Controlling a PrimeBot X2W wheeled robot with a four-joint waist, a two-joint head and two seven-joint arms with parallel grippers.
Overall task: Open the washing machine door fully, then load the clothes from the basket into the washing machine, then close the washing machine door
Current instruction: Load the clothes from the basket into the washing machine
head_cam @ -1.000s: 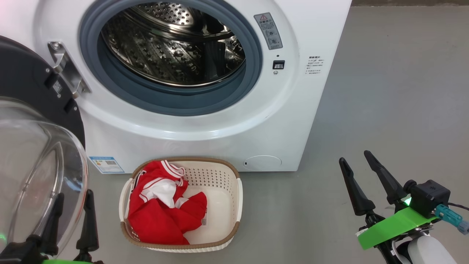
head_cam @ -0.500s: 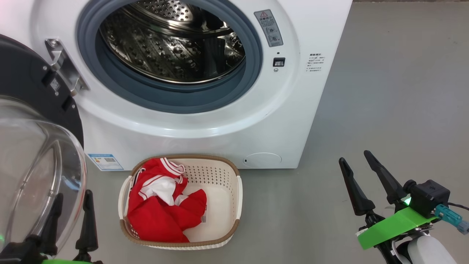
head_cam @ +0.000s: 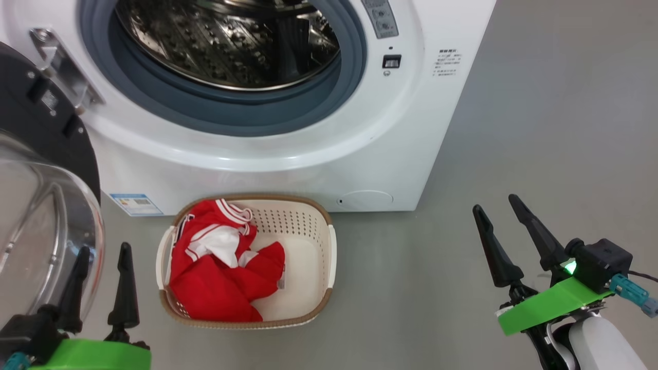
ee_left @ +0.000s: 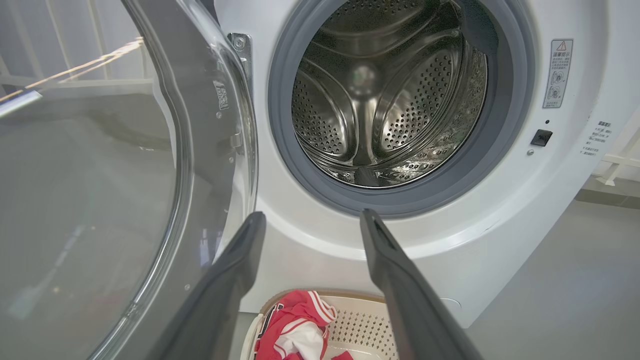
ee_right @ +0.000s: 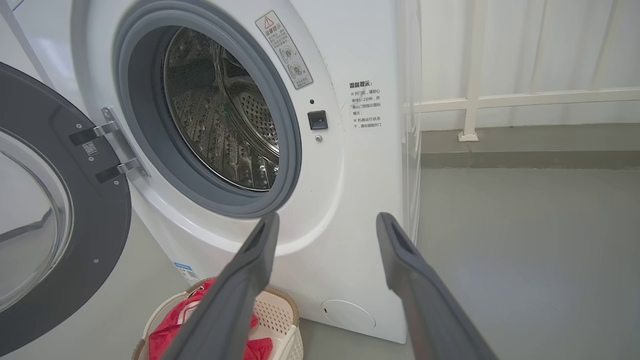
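- Both tools are standing with fingers spread wide and are gripping nothing. The left tool [head_cam: 104, 251] is hovering low, just beside the glass of the washing machine door [head_cam: 46, 216]. The right tool [head_cam: 494, 203] is hanging over bare floor [head_cam: 514, 128], well apart from the basket [head_cam: 300, 226].
- That door is hanging wide open on the left side, so I am judging that the loading step is now beginning.
- The clothes [head_cam: 216, 282] are lying as a red heap in the left half of the basket, which is sitting on the floor just in front of the washing machine [head_cam: 308, 169].
- For a good grasp, the nearer left tool should, I am thinking, be coming down on the thickest fold, not a thin edge, and lifting it clear over the rim before going to the drum [head_cam: 226, 46].
- The bulging glass is risking a bump during this move.
- No raised surface is carrying anything. The floor is looking grey and smooth, and a white railing [ee_right: 500, 97] is running along the room's edge.
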